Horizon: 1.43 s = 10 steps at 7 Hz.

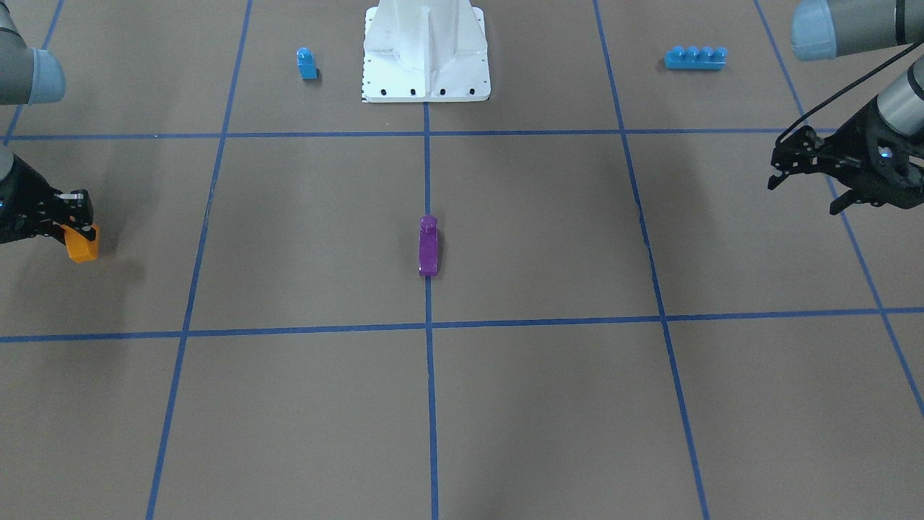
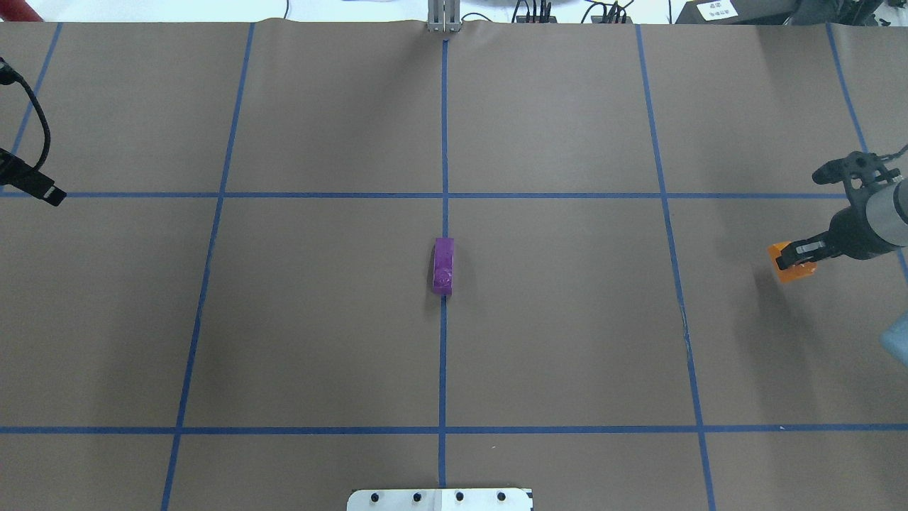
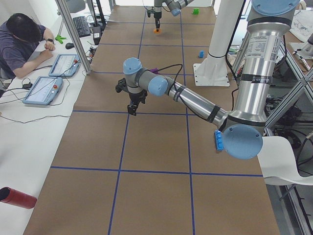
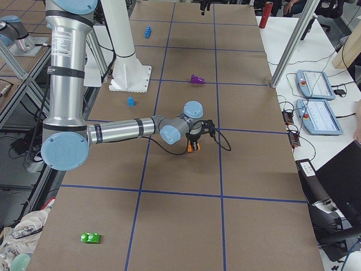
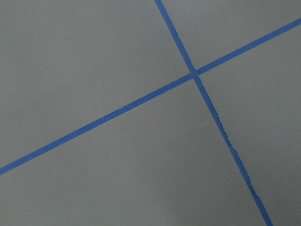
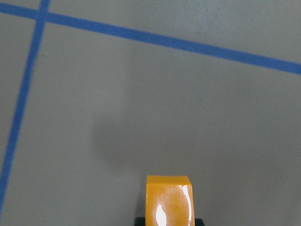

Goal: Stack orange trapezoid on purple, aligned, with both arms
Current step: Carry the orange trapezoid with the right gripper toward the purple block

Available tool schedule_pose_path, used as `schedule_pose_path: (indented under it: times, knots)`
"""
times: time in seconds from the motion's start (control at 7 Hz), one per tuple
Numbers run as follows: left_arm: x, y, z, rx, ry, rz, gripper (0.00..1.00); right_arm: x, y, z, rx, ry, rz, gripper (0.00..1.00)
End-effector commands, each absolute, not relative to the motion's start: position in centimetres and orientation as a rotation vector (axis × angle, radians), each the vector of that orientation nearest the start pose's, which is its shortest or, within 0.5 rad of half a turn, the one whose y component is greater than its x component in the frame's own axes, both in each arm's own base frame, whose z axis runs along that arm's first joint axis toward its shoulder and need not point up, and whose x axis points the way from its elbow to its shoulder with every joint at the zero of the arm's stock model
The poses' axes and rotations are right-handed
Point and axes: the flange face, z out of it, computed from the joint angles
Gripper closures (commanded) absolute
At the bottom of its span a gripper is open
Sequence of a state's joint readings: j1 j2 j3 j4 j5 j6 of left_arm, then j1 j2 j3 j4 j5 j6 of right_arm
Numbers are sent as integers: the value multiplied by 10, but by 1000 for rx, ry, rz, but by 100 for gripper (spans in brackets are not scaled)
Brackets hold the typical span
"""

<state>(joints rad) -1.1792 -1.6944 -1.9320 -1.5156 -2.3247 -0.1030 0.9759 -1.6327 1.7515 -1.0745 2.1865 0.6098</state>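
The right gripper (image 1: 75, 230) is closed narrow on the orange trapezoid (image 1: 82, 245), a small glossy plastic brick with smooth faces that catch bright spots of light. Its black fingers (image 2: 800, 250) clamp the upper part of the brick, and the lower part hangs free under them. The brick seems to be a little above the table (image 1: 541, 404), because its soft shadow falls apart from it on the paper. This is far at the robot's right side of the table, well apart from the purple brick (image 1: 428, 247).

The purple brick lies alone in the middle of the table, directly on the centre line of blue tape (image 1: 431, 404) and long along it. It is also glossy plastic, narrow, with one round stud at the end that points to the robot, and the other end slopes down.

The left gripper (image 1: 805, 196) hangs over the opposite side of the table, near a tape crossing. Its black, angular fingers stand apart and hold nothing between them.

The table is covered with matte brown paper, divided in large squares by the tape. Close to the white metal base (image 1: 426, 54) of the robot stand a small blue brick (image 1: 307, 63) with one stud and a long blue brick (image 1: 695, 58) with four studs in a row
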Motion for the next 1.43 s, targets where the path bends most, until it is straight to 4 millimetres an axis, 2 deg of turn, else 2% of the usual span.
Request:
schedule_pose_path:
  times: [0.0, 0.14, 0.43, 0.71, 0.86, 1.0, 1.14, 1.29]
  knots:
    - [138, -506, 428, 212, 824, 431, 0, -248, -488, 459, 168, -875, -133, 100]
    - [138, -506, 428, 211, 825, 430, 0, -285, -496, 415, 156, -887, -137, 100]
    - [139, -506, 430, 206, 825, 429, 0, -336, -508, 339, 129, -877, -178, 100]
    - [139, -506, 429, 209, 825, 431, 0, -416, -490, 256, 34, -877, -164, 100]
    - [138, -505, 431, 207, 823, 426, 0, -455, -483, 221, 13, -876, -195, 100]
    - [135, -499, 440, 166, 825, 349, 0, -505, -473, 189, -5, -857, -122, 100]
    - [135, -499, 439, 160, 826, 312, 0, -539, -468, 156, 10, -847, -96, 100]
    - [135, -499, 439, 159, 826, 310, 0, -557, -468, 150, -4, -837, -89, 100]
